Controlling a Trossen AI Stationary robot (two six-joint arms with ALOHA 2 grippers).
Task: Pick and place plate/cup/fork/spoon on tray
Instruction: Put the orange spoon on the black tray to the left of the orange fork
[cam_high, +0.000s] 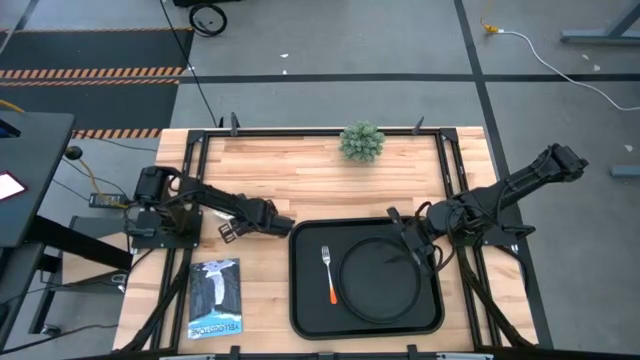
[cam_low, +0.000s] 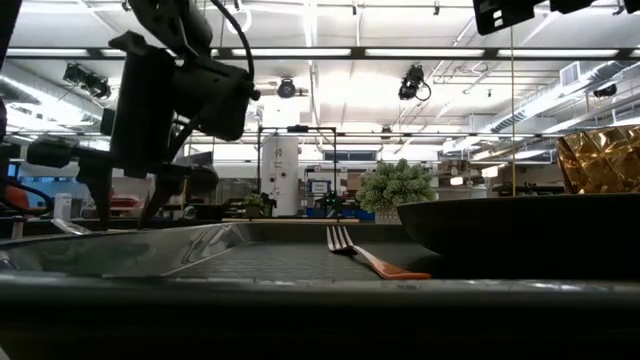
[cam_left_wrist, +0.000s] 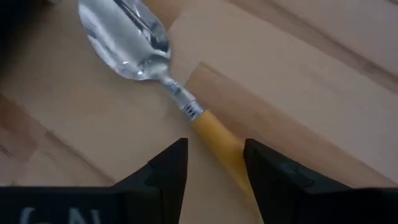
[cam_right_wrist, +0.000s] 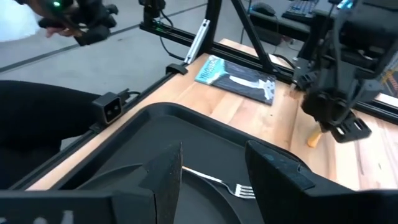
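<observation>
The black tray lies at the table's near middle. On it are the round black plate and, to its left, the orange-handled fork. The spoon lies on the wood by the tray's far left corner. My left gripper is open, with one finger on either side of the spoon's yellow handle. I cannot tell whether the fingers touch it. My right gripper is open and empty above the tray's far right part. The amber cup shows in the low view, behind the plate's rim, and at the right wrist view's right edge.
A small green plant stands at the table's far middle. A booklet lies at the near left, left of the tray. Bare wood lies between the plant and the tray. Black frame rails run along the table's edges.
</observation>
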